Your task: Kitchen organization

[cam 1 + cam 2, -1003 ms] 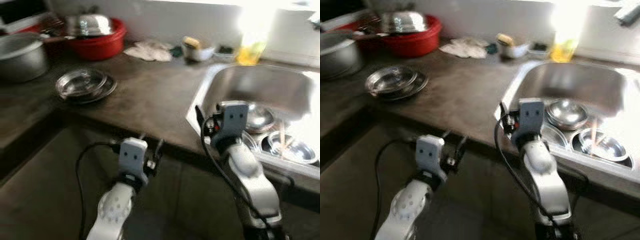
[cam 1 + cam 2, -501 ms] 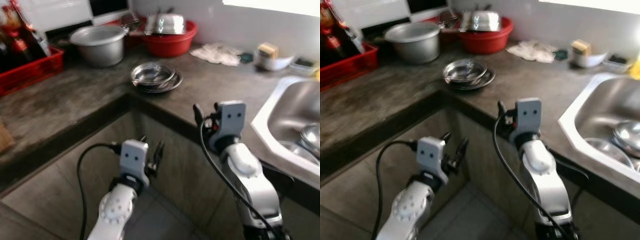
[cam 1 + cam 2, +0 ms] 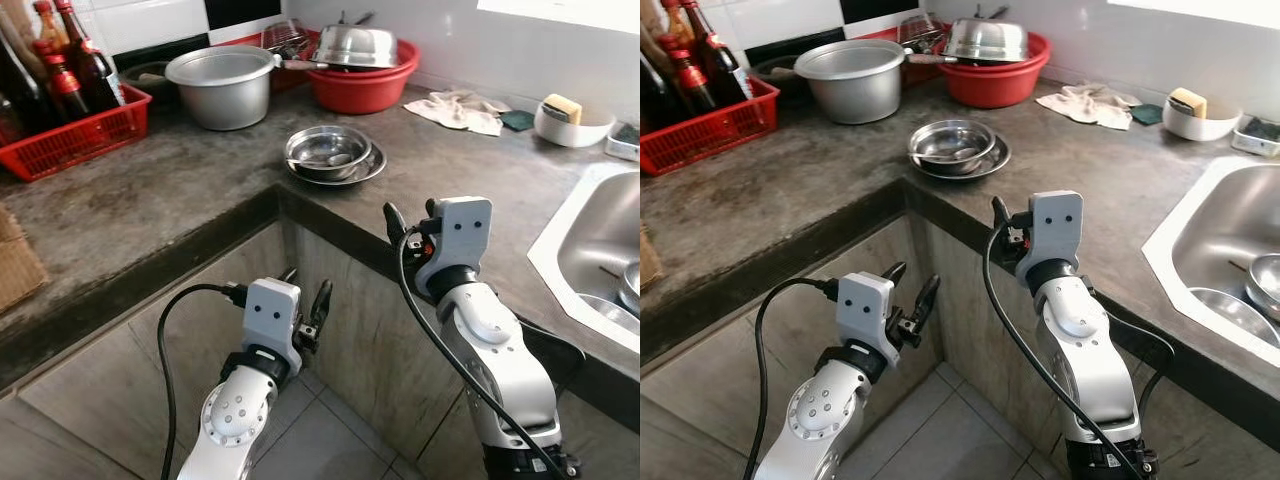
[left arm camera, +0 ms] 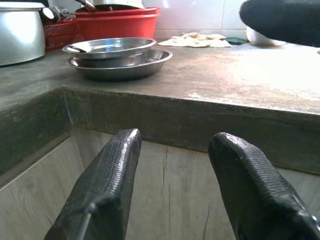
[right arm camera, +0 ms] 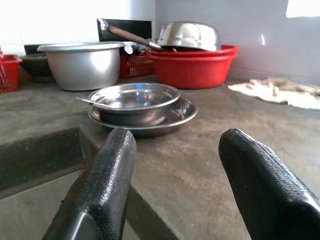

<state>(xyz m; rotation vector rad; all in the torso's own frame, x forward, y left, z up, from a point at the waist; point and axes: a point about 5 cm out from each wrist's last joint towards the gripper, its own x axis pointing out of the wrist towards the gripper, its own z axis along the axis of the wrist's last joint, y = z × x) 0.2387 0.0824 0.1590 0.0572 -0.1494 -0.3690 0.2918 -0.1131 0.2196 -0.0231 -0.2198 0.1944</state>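
At the table corner, camera swung leftward off the sink since earlier, stacked steel bowls ahead, left tool and right tool both spread open, empty.

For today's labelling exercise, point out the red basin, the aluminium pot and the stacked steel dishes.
red basin (image 3: 362, 90), left eye view, front wall
aluminium pot (image 3: 224, 95), left eye view, side wall
stacked steel dishes (image 3: 952, 138), right eye view, top bowl's inside

Both silver arms are raised in front of the body, bent at the elbow with black cables looping from the wrists. The left gripper of two long black fingers sits lower, its textured fingers spread apart. The right gripper of two long black fingers is held higher, its fingers likewise parted and holding nothing.
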